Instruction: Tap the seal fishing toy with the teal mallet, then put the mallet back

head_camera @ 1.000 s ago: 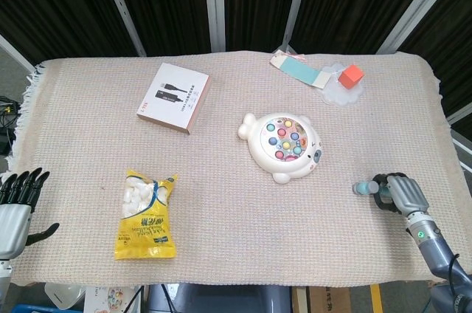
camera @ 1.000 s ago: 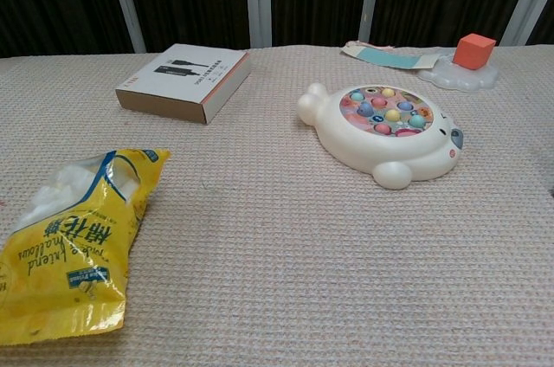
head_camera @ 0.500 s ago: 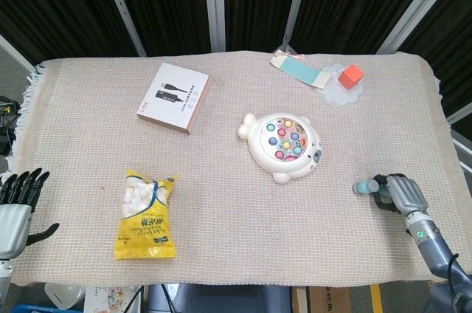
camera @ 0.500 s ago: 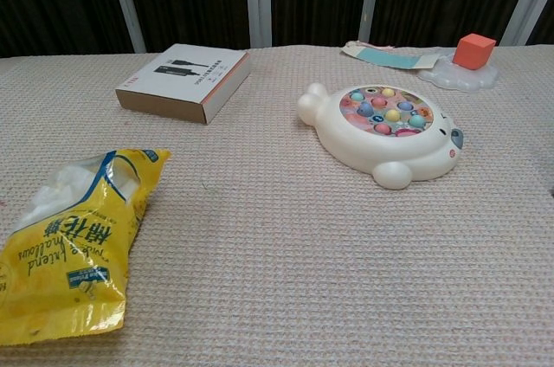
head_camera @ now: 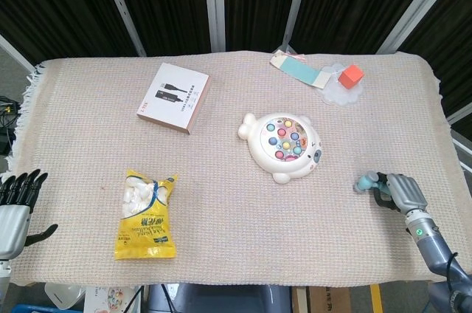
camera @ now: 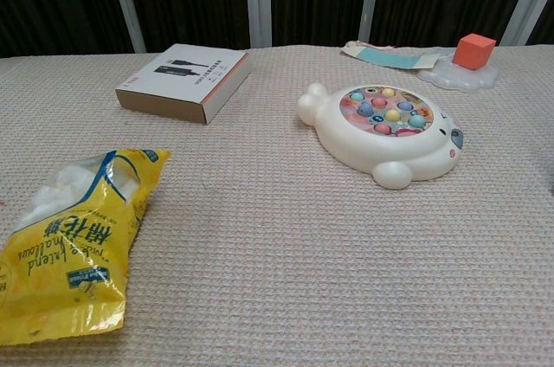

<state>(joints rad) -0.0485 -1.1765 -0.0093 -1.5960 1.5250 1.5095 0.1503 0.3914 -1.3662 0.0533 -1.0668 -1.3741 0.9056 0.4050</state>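
The white seal fishing toy (head_camera: 283, 146) with coloured knobs in its round top lies in the middle of the table; the chest view shows the seal toy (camera: 385, 131) at centre right. My right hand (head_camera: 398, 192) sits at the table's right front and grips the teal mallet (head_camera: 366, 183), whose head sticks out to the left of the fingers. The mallet is well to the right of the seal toy and apart from it. My left hand (head_camera: 15, 206) hangs off the table's left front corner with fingers spread and nothing in it. Neither hand shows in the chest view.
A white box (head_camera: 174, 97) lies at the back left. A yellow snack bag (head_camera: 146, 214) lies at the front left. At the back right are a teal card (head_camera: 301, 69) and an orange cube (head_camera: 352, 74) on a white cloud-shaped base (head_camera: 344, 93). A woven cloth (head_camera: 221, 239) covers the table.
My right hand with the mallet has barely moved, and the mallet head now sits about where it was. The left hand has barely moved.
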